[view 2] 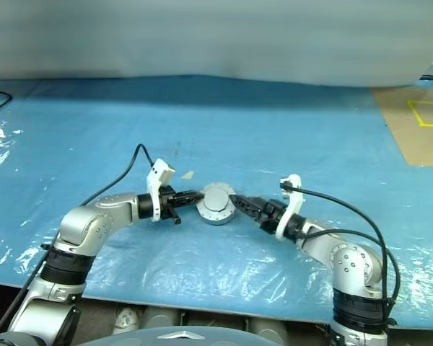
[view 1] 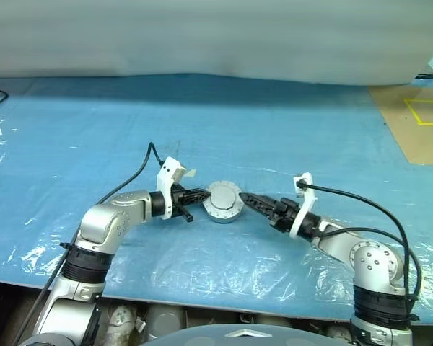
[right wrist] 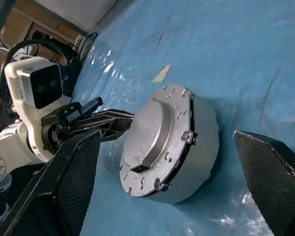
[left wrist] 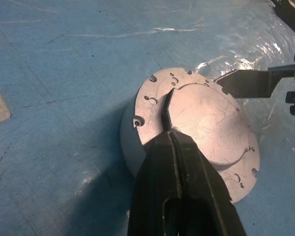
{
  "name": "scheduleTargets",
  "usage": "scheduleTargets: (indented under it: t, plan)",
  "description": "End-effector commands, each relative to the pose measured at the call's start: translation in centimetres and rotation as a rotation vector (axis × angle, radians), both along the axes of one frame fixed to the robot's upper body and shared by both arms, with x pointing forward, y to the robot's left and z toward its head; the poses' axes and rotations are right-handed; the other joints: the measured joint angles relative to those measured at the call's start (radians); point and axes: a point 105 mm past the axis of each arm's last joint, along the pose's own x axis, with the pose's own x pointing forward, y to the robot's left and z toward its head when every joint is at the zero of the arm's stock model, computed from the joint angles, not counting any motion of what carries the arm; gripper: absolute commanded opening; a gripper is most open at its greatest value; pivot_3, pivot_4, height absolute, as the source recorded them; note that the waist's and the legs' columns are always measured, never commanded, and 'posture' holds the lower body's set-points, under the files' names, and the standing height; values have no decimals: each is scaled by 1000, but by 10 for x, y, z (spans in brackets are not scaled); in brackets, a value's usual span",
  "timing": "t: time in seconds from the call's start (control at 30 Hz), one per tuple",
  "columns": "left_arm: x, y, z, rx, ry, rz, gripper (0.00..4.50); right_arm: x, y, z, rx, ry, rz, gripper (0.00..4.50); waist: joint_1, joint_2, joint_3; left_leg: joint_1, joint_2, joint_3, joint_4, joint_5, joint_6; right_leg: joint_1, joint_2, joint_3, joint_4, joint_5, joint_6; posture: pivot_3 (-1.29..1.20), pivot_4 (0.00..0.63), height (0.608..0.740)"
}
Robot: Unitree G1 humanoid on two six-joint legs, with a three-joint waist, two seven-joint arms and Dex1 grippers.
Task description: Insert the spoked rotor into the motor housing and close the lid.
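Left gripper [view 1: 202,194]: reaches in from the left, fingers pressed together with nothing between them, tips resting on the lid's grey face

Lid [left wrist: 206,123]: closed flat on the housing, plain grey outer side showing, with a raised centre, a dark slot and small holes round the rim

Motor housing [right wrist: 201,147]: round grey body sitting on the blue sheet [view 1: 274,130] in the middle of the scene, between the two grippers, a little near of centre; its inside is covered by the lid

Right gripper [view 1: 254,202]: comes in from the right, jaws spread wide, holding nothing; in the right wrist view its two fingers stand on either side of the housing, apart from it

Tape scrap [right wrist: 161,74]: small pale piece lying on the sheet just beyond the housing, to its far left

Yellow marking [view 1: 426,112]: on the brown floor at the far right
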Motion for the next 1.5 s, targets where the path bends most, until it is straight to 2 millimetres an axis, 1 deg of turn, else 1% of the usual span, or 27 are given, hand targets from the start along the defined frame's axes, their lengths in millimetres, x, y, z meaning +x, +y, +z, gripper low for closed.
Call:
scheduleTargets:
  t: [0.03,0.23,0.37,0.53,0.63,0.7,0.73,0.83,0.87,0.9,0.97,1.0,1.13,1.2,1.33,1.4,1.43,1.5]
  plan:
    - [-3,-4,-9,23,25,-17,0,4,7,14,119,19,-6,4469,0,0,0,0,0,0,0,0,0,0,0,0,0,0,0,0,150,740]
    - [-4,-5,-9,17,24,-17,0,5,9,0,103,111,-3,4469,0,0,0,0,0,0,0,0,0,0,-1,0,0,0,1,0,150,740]
    - [-5,-5,-10,15,24,-16,0,-2,7,-13,89,186,16,4469,1,1,0,0,-2,-1,0,0,0,0,-1,-1,0,2,4,0,150,740]
    - [-7,-6,-11,17,23,-15,0,-10,-1,-22,203,284,4,4469,1,1,-1,0,-3,-1,0,0,0,1,-1,-1,0,2,5,0,150,740]
    - [-8,-7,-13,19,24,-16,0,-14,-3,-25,243,320,2,4469,1,1,-1,0,-3,-1,0,0,0,1,-1,-1,0,1,5,0,150,740]
    - [-10,-7,-15,22,26,-17,0,-14,-4,-27,258,337,-14,4097,1,2,-2,0,-3,-1,0,0,0,1,-1,-1,0,1,5,0,150,740]
    - [-10,-7,-16,23,26,-18,0,-14,-4,-28,255,342,-17,3841,1,2,-2,0,-3,-1,0,0,0,1,-1,-1,0,1,5,0,150,740]
    - [-11,-7,-17,25,27,-20,0,-12,-1,-31,250,356,-17,2700,1,3,-2,0,-3,-1,0,0,0,1,-1,-1,1,1,5,0,150,740]
    - [-11,-7,-17,25,27,-20,0,-11,2,-32,251,359,-16,2397,1,3,-2,0,-3,-1,0,0,0,1,-1,-1,1,1,5,0,150,740]
    - [-12,-7,-17,26,27,-20,0,-10,4,-32,250,360,-14,1963,1,3,-2,0,-3,-1,0,0,0,1,-1,-1,0,1,5,0,150,740]
    - [-12,-7,-17,27,28,-21,0,-9,7,-33,251,361,-12,1291,0,3,-3,0,-3,-1,0,0,0,1,-1,-1,0,1,6,0,150,740]
    - [-12,-7,-17,28,28,-22,0,-8,9,-33,252,361,-11,1077,0,3,-3,1,-3,-1,0,0,0,2,-1,-1,0,1,6,0,150,740]
    - [-14,-5,-18,35,29,-22,0,-4,12,-32,266,351,-22,1077,-1,4,-4,1,-3,-1,0,0,0,3,-1,-1,1,-1,5,0,150,740]
    - [-14,-5,-19,38,30,-21,0,-3,11,-30,273,337,-32,1077,-1,4,-4,2,-3,-1,0,0,0,3,-1,-1,1,-4,9,0,150,740]
    - [-15,-5,-20,39,33,-22,0,-6,11,-25,287,316,-6,1077,0,4,-5,2,-3,-1,1,0,0,3,-2,-1,1,-4,9,0,150,740]
    - [-15,-6,-21,39,35,-24,0,-7,11,-25,284,313,3,1775,0,4,-5,2,-3,-1,1,0,0,3,-2,-1,1,-2,6,0,150,740]
    - [-15,-6,-21,39,35,-25,0,-7,11,-25,283,313,4,1969,0,4,-5,2,-3,-1,0,0,0,3,-2,-1,1,0,5,0,150,740]
    - [-15,-7,-21,38,36,-25,0,-7,11,-27,267,314,-2,2688,0,5,-5,1,-3,-1,0,0,0,2,-1,-1,1,0,5,0,150,740]
